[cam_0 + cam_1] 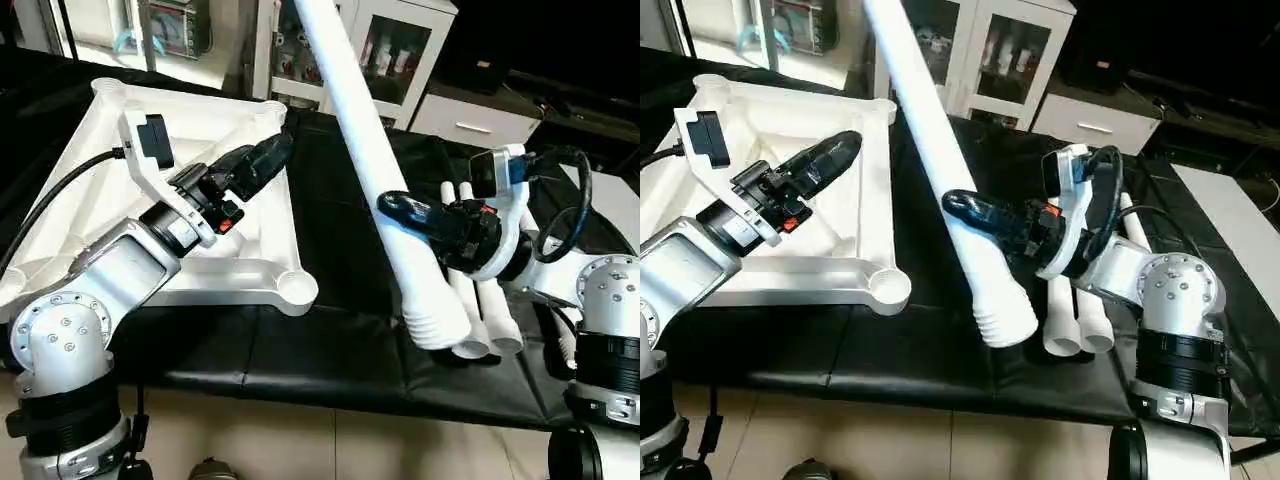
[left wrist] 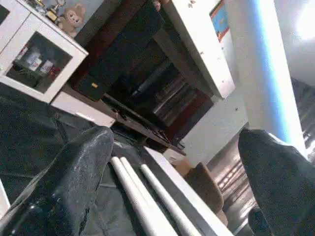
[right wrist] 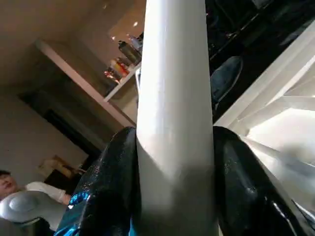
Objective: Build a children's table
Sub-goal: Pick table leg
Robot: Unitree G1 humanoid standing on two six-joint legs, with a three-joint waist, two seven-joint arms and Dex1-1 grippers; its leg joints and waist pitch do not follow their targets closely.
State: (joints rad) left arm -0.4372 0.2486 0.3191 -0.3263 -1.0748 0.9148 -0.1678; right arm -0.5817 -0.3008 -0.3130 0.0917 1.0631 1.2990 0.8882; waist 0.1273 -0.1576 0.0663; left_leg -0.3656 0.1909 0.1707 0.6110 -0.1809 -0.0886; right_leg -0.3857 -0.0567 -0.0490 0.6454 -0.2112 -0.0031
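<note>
The white tabletop [image 1: 225,275] lies upside down on the left, ribbed underside up, with a round corner socket [image 1: 296,289] nearest the middle. My left gripper [image 1: 262,160] hovers open over the tabletop's right edge, its black fingers [image 2: 74,182] wide apart with nothing between them. My right gripper [image 1: 405,210] is shut on a long white leg [image 1: 375,150]. That leg slants up and away, its threaded end [image 1: 438,328] low over the mat. In the right wrist view the leg [image 3: 174,98] stands gripped between both fingers [image 3: 106,187]. More legs [image 1: 482,318] lie on the mat under my right arm.
A black mat [image 1: 330,350] covers the work surface, and its front edge runs close to my body. A white cabinet with glass doors [image 1: 400,50] and a low white drawer unit [image 1: 470,120] stand behind. A person [image 3: 19,189] shows at the right wrist view's edge.
</note>
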